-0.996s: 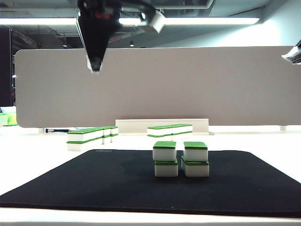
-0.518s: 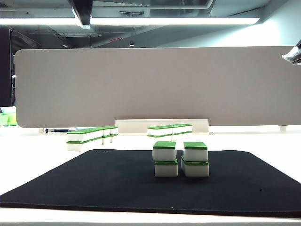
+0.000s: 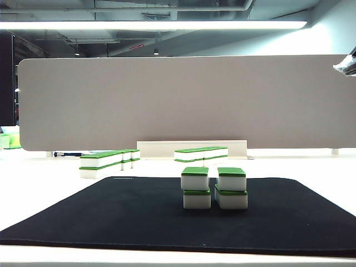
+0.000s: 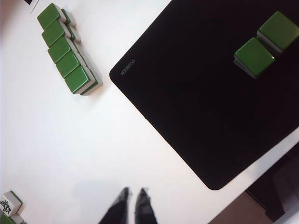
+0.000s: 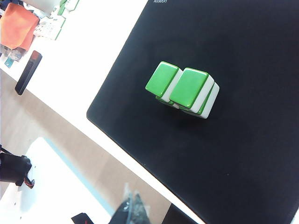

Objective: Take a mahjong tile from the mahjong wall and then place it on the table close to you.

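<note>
The mahjong wall (image 3: 214,188), two tiles high, stands on the black mat (image 3: 139,214) on the counter (image 4: 70,140). The left hand (image 4: 131,198) is seen only at its fingertips, pressed together and empty, above the bare counter. The right hand (image 5: 131,201) is blurred and cut off; it is shut and empty.

The black mat (image 4: 205,93) carries small grey lettering near one corner; in the left wrist view it reads "UGREEN" (image 4: 127,67). The same word shows at the mat's edge in the right wrist view, partly cut off. A face-up tile (image 4: 9,203) bears a dark mark, too small to read.
</note>
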Available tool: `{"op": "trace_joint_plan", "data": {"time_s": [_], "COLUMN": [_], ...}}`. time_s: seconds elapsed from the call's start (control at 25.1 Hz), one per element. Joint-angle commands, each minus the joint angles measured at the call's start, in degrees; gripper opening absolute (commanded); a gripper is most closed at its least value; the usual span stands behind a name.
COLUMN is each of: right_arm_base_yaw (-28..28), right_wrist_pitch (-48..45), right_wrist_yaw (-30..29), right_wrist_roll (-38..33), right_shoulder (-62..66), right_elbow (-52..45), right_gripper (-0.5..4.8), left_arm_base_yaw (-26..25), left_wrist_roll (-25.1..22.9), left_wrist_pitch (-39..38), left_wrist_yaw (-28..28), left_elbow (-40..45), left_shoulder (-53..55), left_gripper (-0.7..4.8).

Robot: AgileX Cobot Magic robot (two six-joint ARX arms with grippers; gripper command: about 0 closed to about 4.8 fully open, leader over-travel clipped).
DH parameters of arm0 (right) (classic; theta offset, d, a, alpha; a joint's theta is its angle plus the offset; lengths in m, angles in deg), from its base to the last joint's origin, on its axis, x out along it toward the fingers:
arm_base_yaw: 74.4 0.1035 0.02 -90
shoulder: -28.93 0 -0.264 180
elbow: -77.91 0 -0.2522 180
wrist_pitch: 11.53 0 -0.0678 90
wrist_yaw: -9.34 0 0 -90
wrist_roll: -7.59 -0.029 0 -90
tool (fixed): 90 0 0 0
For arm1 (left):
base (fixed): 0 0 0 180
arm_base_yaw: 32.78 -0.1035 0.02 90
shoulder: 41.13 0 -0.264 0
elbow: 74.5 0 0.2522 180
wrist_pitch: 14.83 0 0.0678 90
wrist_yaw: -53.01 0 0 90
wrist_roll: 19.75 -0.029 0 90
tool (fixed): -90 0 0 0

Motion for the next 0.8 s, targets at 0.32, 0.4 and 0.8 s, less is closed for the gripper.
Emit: {"op": "trace_joint_plan", "data": {"time_s": [0.32,0.4,0.8], "right_arm_base_yaw": [0.07,0.07,0.00], "right_wrist_pitch": [-0.52,-0.52,-0.55], "right_wrist_yaw": [-0.22,-0.22,-0.15], "right_wrist_roll": [0.24,0.24,0.24], "right_shoulder": [-0.09,-0.07,-0.11], "right_elbow": [0.17,0.17,0.17], "right_gripper": [-0.01,-0.01,-0.01], "left_arm_base_yaw": [-0.28,-1.40,-7.80], "left_wrist_roll": [1.31,0.68,1.90], "left_wrist_pitch": [3.23,5.60,21.22], "left_wrist_yaw": [-0.31,-0.92,3.10], "left_elbow": [-0.07,-0.02,0.46], "left_shoulder": [0.04,-0.02,-1.22], "left_gripper": [0.21,0.21,0.21]}}
